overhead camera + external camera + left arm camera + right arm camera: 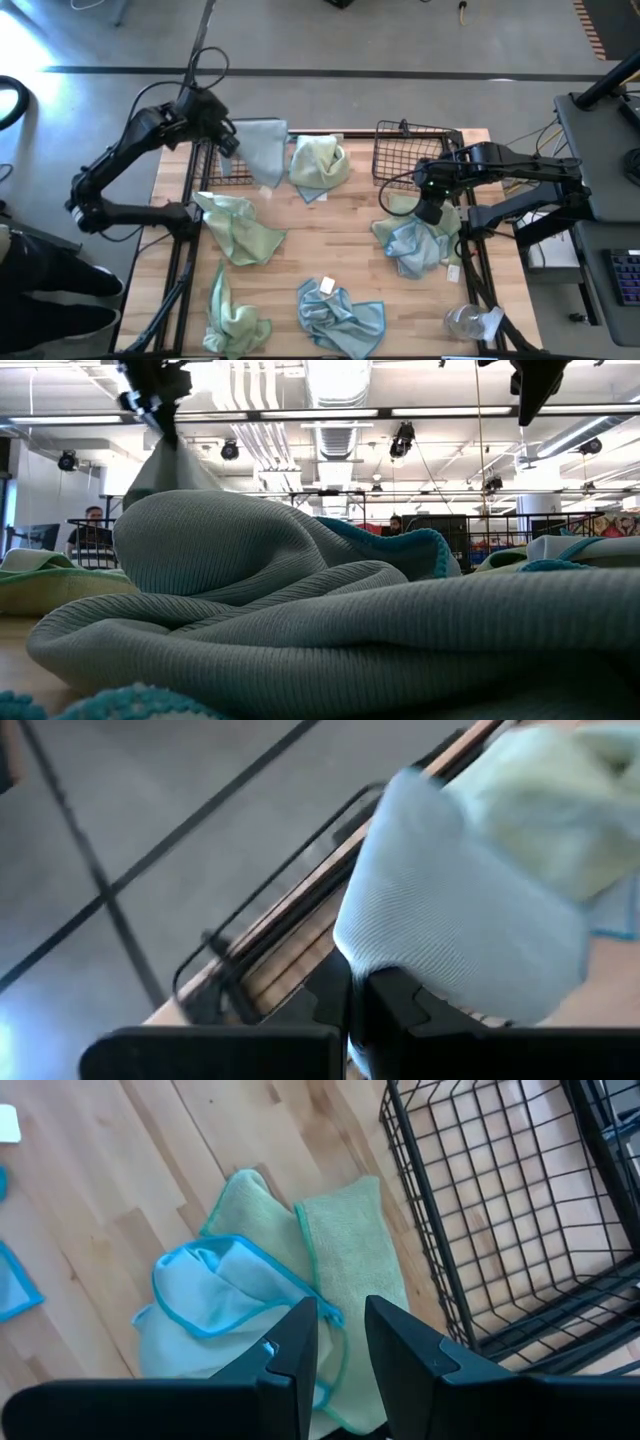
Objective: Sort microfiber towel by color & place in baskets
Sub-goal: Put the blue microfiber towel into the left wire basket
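Note:
My left gripper (228, 138) is at the table's far left, over the left black wire basket (207, 167), and is shut on a light blue towel (263, 150). The low view shows that towel (165, 470) hanging under the gripper (160, 395). My right gripper (340, 1330) hovers open above a heap of one blue towel (215, 1315) and one green towel (350, 1245). That heap lies just on the near side of the right basket (415, 150). Other green towels (320, 165) (240, 228) (235, 320) and one blue towel (340, 315) lie crumpled on the wood. My left gripper pinches the light blue towel between its two fingers at a gathered upper part (375, 965). One layer or several, I cannot tell. The cloth hangs slack below the fingers (165, 460). A nearer towel hides its lower end in the low view.
A clear plastic wrapper (472, 322) lies at the table's near right corner. A large blue towel (330, 620) fills the low view's foreground. Bare wood shows in the table's middle (345, 225). The right basket's wire wall (440, 1280) stands close beside my right fingers.

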`<state>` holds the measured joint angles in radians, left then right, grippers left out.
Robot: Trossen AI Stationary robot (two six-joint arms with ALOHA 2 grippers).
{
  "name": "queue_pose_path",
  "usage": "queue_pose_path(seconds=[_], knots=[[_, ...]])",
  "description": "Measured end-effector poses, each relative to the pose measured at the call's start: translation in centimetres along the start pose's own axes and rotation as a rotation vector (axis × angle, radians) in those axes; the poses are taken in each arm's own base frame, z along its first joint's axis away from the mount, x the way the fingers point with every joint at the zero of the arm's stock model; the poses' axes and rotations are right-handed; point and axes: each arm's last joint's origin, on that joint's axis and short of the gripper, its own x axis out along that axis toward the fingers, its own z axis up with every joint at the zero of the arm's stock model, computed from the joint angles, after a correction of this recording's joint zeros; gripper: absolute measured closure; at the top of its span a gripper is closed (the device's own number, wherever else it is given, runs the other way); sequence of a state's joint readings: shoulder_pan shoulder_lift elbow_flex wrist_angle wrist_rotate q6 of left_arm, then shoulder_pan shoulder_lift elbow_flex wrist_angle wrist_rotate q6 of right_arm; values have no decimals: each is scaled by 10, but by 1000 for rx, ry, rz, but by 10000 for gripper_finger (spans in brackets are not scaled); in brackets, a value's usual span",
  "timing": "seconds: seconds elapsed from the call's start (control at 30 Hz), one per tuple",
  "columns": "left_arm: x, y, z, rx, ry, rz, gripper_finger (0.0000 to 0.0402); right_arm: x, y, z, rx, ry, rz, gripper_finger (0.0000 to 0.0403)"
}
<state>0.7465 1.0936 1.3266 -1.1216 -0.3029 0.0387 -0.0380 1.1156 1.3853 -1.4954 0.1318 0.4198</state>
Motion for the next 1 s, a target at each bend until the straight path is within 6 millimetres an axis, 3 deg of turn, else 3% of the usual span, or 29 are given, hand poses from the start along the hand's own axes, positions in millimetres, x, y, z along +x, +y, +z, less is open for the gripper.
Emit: queue_pose_path(seconds=[0.3, 0.47, 0.8, 1.0], knots=[[26, 9, -56, -102, 65, 120, 401, 0, 2, 4, 7, -43, 19, 321], [38, 5, -72, -128, 37, 123, 401, 0, 3, 6, 10, -64, 28, 321], [40, 3, -68, -221, -75, 65, 401, 0, 3, 6, 62, -65, 32, 321], [30, 5, -58, -222, -123, 4, 368, 0, 3, 6, 69, -64, 32, 321]])
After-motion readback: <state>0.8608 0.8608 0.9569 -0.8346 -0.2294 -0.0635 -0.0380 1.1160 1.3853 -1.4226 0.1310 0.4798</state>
